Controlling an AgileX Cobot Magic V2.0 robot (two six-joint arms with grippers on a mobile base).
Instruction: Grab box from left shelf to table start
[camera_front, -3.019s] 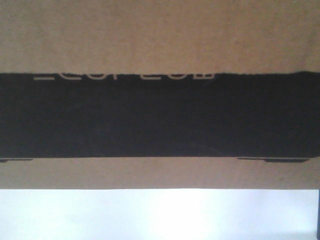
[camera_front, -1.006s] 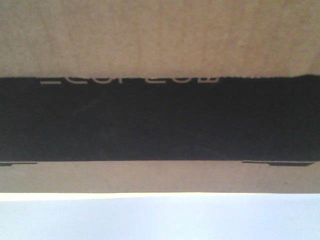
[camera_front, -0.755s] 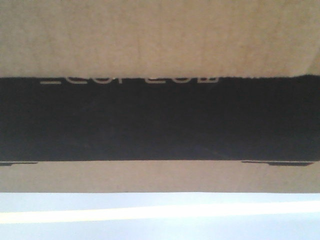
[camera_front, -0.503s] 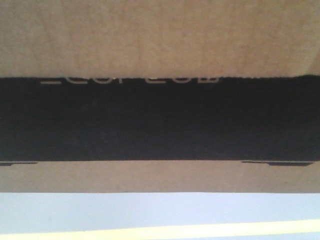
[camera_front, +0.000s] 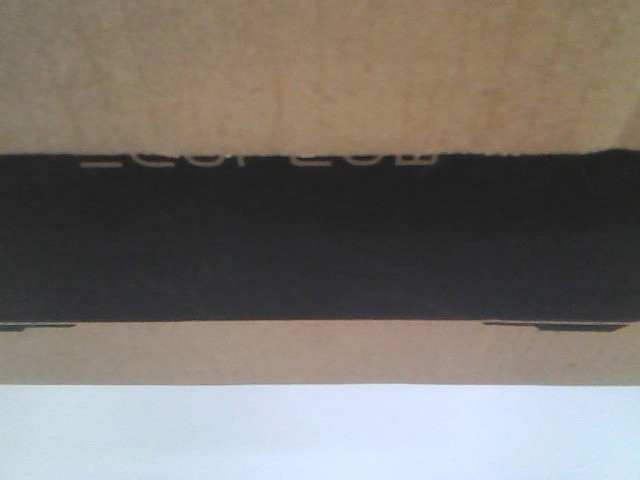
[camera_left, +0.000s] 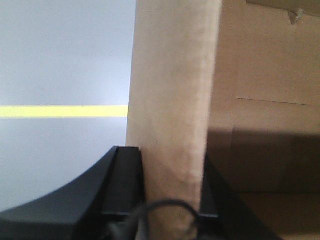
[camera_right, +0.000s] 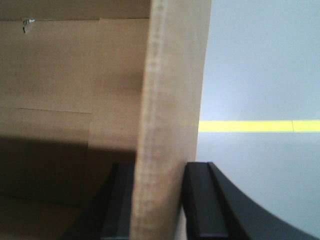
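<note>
Two grippers have the box between them, and no shelf shows in any view.

Front view: the box (camera_front: 320, 80) fills nearly the whole frame, brown cardboard crossed by a wide black panel (camera_front: 320, 240) with the lower half of white lettering (camera_front: 260, 160) along its top edge. Below the box's bottom edge lies a plain white band, the floor (camera_front: 320, 435). The box hangs above it. Neither gripper shows here.

Left wrist view: the left gripper (camera_left: 170, 167) is clamped on an upright cardboard wall (camera_left: 172, 90) of the box, one black finger (camera_left: 127, 185) outside it and the other inside, both pressed against the board. The box's brown inside is to the right. To the left is grey floor (camera_left: 60, 50) with a yellow line (camera_left: 60, 111). A dark cable (camera_left: 165, 205) loops in front of the wall at the bottom.

Right wrist view: the right gripper (camera_right: 160, 175) pinches the opposite wall (camera_right: 172, 100) the same way, a finger (camera_right: 197, 200) on each face, with the box's inside to the left and floor to the right.

As I judge it, the lift off the shelf is done and the carry is well along. Left to do: settle the box flat on the table, then let go on both sides.
</note>
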